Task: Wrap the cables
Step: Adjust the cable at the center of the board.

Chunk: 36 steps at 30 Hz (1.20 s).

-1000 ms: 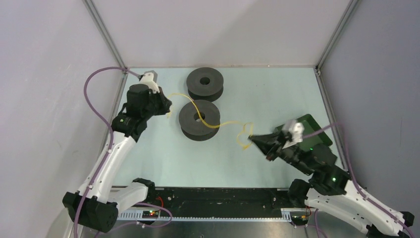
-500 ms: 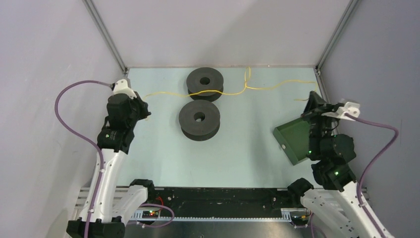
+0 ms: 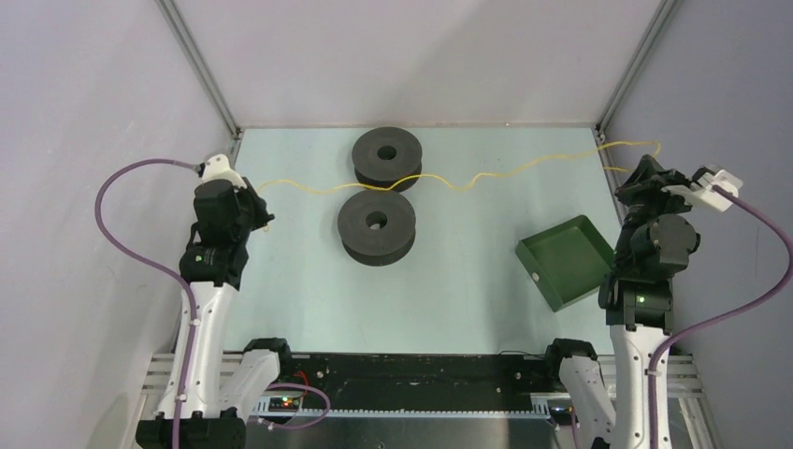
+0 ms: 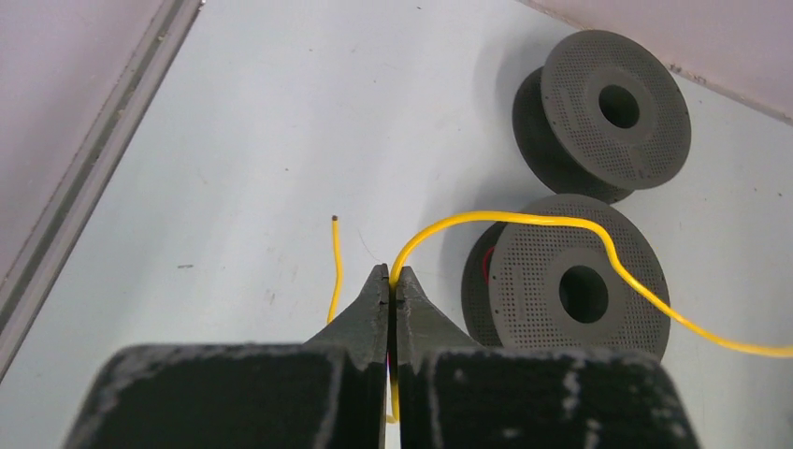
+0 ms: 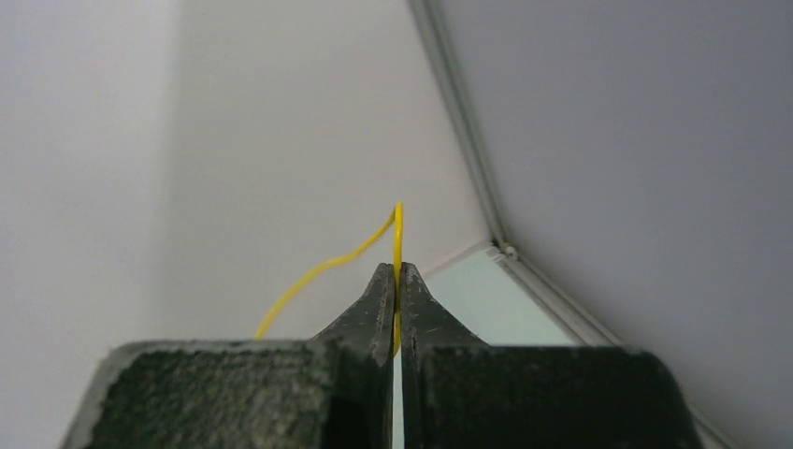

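Table (image 3: 449,281) with far spool (image 3: 387,157) and near spool (image 3: 377,227). My left gripper (image 4: 392,276) and right gripper (image 5: 396,273) are each clamped on the yellow cable (image 3: 486,175), strung wavy between them, crossing between the spools in the overhead view.

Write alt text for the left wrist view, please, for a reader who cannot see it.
The left gripper is shut on the yellow cable, which arcs rightward past the near spool; a second spool lies beyond on the pale table.

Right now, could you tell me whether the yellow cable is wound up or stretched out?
Stretched out: the yellow cable runs in one loose line from the left gripper to the right gripper, both shut on it.
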Each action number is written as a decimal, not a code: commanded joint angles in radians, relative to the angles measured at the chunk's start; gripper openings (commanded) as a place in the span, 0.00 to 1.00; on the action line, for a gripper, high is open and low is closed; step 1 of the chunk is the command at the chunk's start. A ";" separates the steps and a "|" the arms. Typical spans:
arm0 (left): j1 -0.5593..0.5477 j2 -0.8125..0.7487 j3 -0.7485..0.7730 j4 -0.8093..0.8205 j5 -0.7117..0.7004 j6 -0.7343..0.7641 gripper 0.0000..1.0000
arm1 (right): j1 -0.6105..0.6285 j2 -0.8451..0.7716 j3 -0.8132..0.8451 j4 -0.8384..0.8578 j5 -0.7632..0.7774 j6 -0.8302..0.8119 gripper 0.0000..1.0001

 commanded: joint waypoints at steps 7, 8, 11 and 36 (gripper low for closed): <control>0.059 -0.085 0.018 0.026 -0.104 0.002 0.00 | -0.148 0.128 0.070 0.023 -0.075 0.094 0.00; 0.059 -0.096 0.021 0.027 -0.098 0.003 0.00 | -0.166 0.169 0.076 0.015 -0.108 0.099 0.00; 0.057 -0.120 0.034 0.036 0.015 0.017 0.00 | -0.187 0.253 0.119 -0.030 -0.246 0.114 0.05; -0.443 -0.030 0.152 -0.028 0.740 0.027 0.00 | 0.523 0.232 0.054 -0.049 -0.967 -0.368 0.55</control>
